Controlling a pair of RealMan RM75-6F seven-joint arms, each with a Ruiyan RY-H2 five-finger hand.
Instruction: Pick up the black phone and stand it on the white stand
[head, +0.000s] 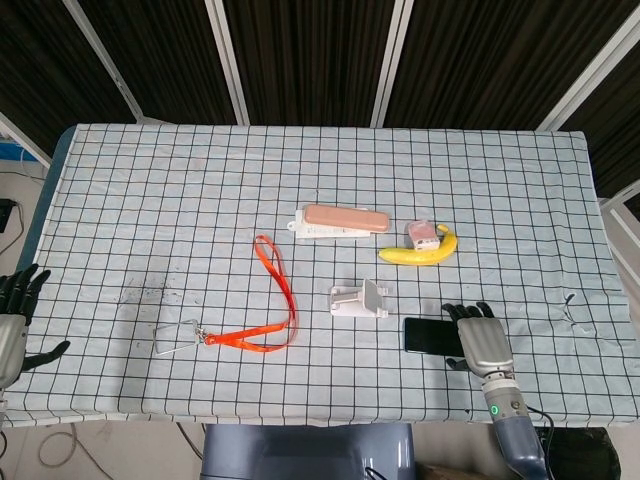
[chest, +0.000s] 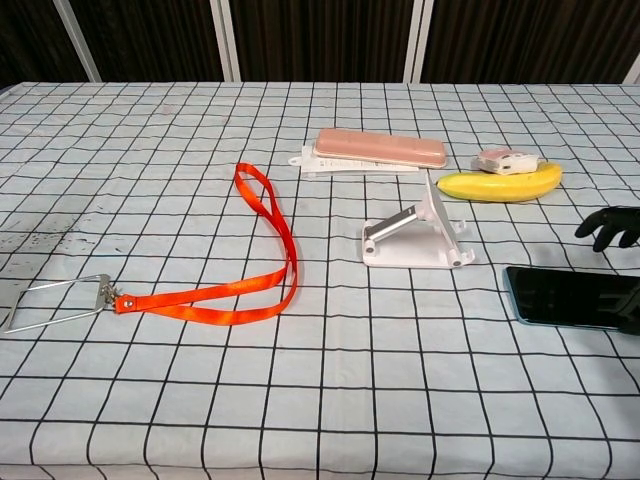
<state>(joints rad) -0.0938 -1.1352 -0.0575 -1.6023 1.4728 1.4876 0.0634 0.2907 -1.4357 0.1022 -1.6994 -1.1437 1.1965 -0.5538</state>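
In the head view, the black phone (head: 432, 335) lies flat on the checked tablecloth (head: 150, 220), at 4 o'clock from the white stand (head: 360, 299). The right hand (head: 478, 337) sits over the phone's right end, fingers spread and holding nothing. The left hand (head: 14, 315) waits at the table's 9 o'clock edge, fingers apart and empty. A banana (head: 420, 253) lies at 1 o'clock from the stand.

In the chest view, the phone (chest: 570, 297) lies at 4 o'clock from the stand (chest: 418, 237). Dark fingertips (chest: 608, 225) of the right hand show above it. An orange lanyard (chest: 240, 270) lies at 9 o'clock.
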